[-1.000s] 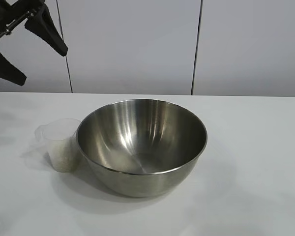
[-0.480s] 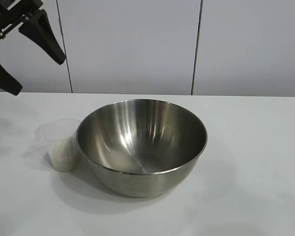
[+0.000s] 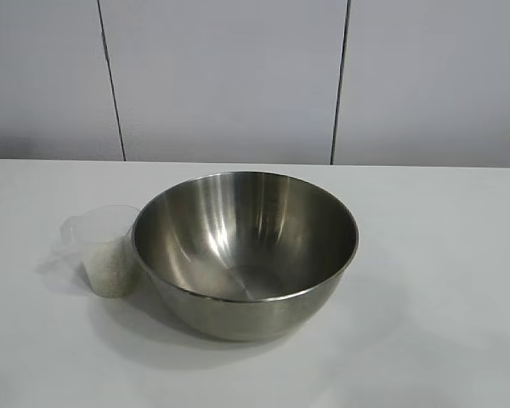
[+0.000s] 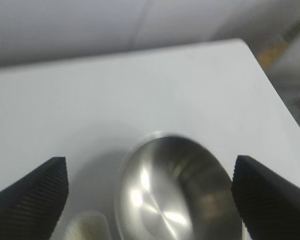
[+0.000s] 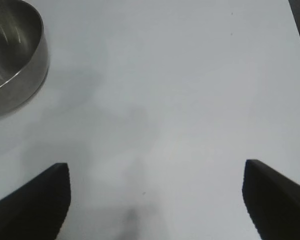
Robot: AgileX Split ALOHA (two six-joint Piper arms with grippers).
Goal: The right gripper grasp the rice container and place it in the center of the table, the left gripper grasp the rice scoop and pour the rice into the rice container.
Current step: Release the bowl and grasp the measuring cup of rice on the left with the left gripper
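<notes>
The shiny steel rice container (image 3: 245, 246) stands in the middle of the white table (image 3: 442, 255). The clear plastic rice scoop (image 3: 104, 249), with white rice (image 3: 110, 270) in it, stands upright against the bowl's left side. Neither gripper shows in the exterior view. In the left wrist view my left gripper (image 4: 150, 200) is open and empty, high above the bowl (image 4: 177, 192) and the scoop (image 4: 87, 227). In the right wrist view my right gripper (image 5: 157, 200) is open and empty above bare table, with the bowl's edge (image 5: 15, 60) off to one side.
A grey panelled wall (image 3: 238, 76) runs behind the table's far edge. The table's corner and some dark gear beyond it (image 4: 295, 100) show in the left wrist view.
My left gripper, seen open at the upper left of the exterior view, has moved up and left out of that view. The bowl and the scoop have not moved.
</notes>
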